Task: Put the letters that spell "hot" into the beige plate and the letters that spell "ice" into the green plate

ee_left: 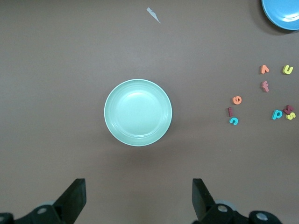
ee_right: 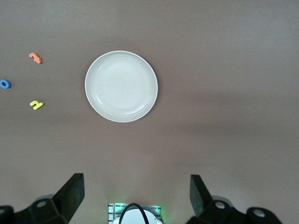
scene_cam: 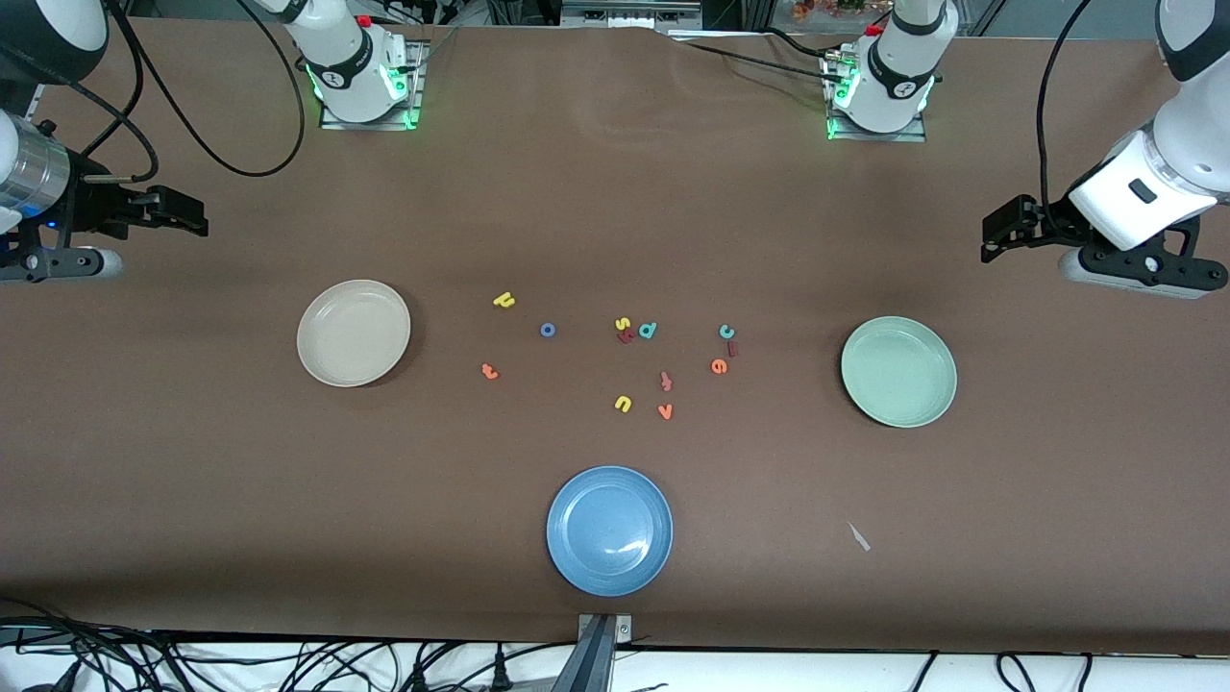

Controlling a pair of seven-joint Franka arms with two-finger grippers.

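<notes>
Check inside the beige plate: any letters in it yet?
None. The beige plate shows a bare cream inside. The yellow h, blue o and orange t lie on the table beside it. Nothing covers the plate.

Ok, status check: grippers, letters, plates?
Left gripper open, high beside pale green plate. Right gripper open, high beside cream-beige plate. Both plates empty; foam letters all loose on table between them.
</notes>
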